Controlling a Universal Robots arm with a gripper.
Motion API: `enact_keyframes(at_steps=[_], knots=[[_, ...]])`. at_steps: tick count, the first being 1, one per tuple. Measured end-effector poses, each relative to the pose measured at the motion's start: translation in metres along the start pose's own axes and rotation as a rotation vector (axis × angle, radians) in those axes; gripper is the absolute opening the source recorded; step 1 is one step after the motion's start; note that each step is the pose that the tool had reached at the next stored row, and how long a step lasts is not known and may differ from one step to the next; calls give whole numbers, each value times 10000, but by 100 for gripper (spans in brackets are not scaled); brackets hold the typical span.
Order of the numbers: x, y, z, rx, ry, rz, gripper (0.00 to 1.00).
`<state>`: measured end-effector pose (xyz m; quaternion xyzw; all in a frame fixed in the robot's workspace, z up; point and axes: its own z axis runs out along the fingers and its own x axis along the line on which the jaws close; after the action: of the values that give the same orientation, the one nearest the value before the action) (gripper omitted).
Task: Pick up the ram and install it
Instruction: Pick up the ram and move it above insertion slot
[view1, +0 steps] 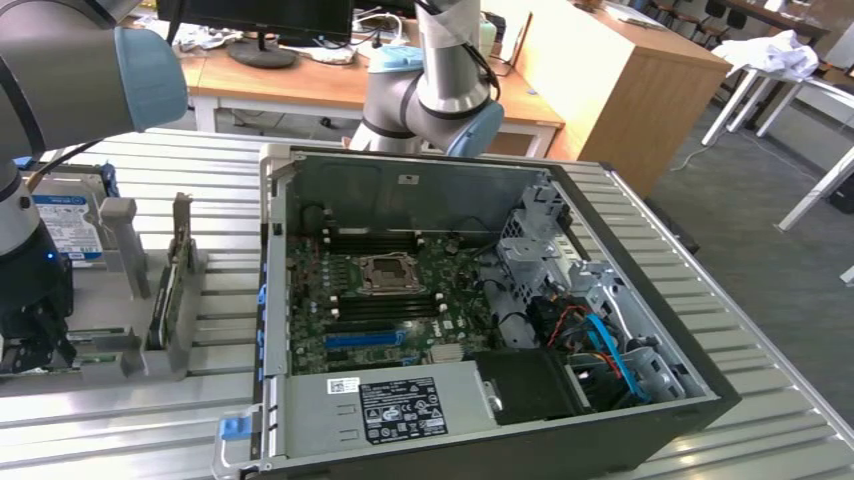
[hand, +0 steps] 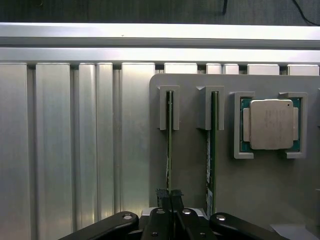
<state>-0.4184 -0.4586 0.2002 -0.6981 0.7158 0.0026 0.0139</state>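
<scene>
Now the gripper (hand: 170, 196) is pinched tight on the ram (hand: 169, 145). Its two black fingertips (hand: 163, 195) press on the thin green stick from both sides, near the middle of it. The ram stands on its edge in a slot on the grey plate (hand: 189, 160). One end of it sits in a small grey clip on the plate. A second green stick (hand: 212, 150) with a white label stands in the next slot on the plate, just beside the ram. Past that stick, a square silver chip (hand: 271, 124) lies flat in its own frame on the plate. The plate lies on a ribbed metal table (hand: 75, 150). An open computer case (view1: 694, 395) sits on the table too, to the exterior view's right of the plate.
</scene>
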Motion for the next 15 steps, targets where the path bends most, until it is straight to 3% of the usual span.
enact_keyframes(at_steps=[15], knots=[[0,0,0,-4,-2,-144,12]])
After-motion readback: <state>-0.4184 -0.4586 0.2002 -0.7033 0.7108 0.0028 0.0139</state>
